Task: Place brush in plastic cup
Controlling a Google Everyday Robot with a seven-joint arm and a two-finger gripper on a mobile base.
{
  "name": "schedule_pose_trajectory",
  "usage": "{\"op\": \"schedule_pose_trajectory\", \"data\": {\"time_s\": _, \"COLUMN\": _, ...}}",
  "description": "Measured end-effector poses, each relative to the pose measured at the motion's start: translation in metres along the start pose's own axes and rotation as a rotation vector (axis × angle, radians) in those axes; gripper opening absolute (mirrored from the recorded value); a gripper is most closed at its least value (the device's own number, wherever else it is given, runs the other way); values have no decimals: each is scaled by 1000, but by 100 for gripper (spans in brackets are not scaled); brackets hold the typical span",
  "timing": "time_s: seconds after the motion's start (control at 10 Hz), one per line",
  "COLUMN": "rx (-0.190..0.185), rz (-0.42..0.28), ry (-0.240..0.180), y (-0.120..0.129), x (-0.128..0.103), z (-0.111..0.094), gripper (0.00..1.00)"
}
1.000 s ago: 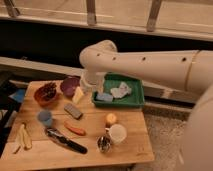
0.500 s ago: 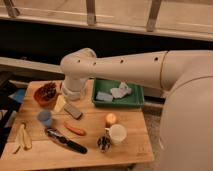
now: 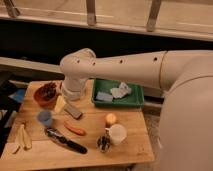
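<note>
One brush (image 3: 65,140), one plastic cup (image 3: 44,117), one carrot (image 3: 75,129), one mug (image 3: 118,134), one tray (image 3: 132,103), one gripper (image 3: 61,103) by the bowl (image 3: 39,98).

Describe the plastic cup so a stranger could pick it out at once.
On the wooden table, look at the left side, in front of the red bowl beside which the gripper hangs. The plastic cup is the small round light-blue one, smaller than that bowl; the mug is white.

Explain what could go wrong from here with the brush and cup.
The gripper hangs near the grey block, apart from the brush; closing there might take the wrong thing. The brush looks longer than the plastic cup, so it may tip it. The carrot beside the brush could get knocked.
</note>
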Motion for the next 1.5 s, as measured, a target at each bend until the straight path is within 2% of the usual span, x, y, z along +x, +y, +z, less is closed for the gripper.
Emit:
{"op": "schedule_pose_trajectory", "data": {"time_s": 0.3, "rx": 28, "rz": -13, "ry": 53, "y": 29, "x": -2, "z": 38, "gripper": 80}}
{"op": "schedule_pose_trajectory", "data": {"time_s": 0.6, "rx": 52, "rz": -9, "ry": 85, "y": 43, "x": -6, "z": 58, "gripper": 80}}
{"op": "schedule_pose_trajectory", "data": {"time_s": 0.8, "rx": 44, "rz": -20, "ry": 81, "y": 51, "x": -9, "z": 63, "gripper": 80}}
{"op": "schedule_pose_trajectory", "data": {"time_s": 1.2, "rx": 44, "rz": -16, "ry": 85, "y": 49, "x": -9, "z": 64, "gripper": 80}}
{"op": "schedule_pose_trajectory", "data": {"time_s": 1.3, "rx": 31, "rz": -16, "ry": 92, "y": 50, "x": -8, "z": 68, "gripper": 80}}
{"op": "schedule_pose_trajectory", "data": {"time_s": 1.5, "rx": -8, "rz": -37, "ry": 120, "y": 66, "x": -3, "z": 92, "gripper": 80}}
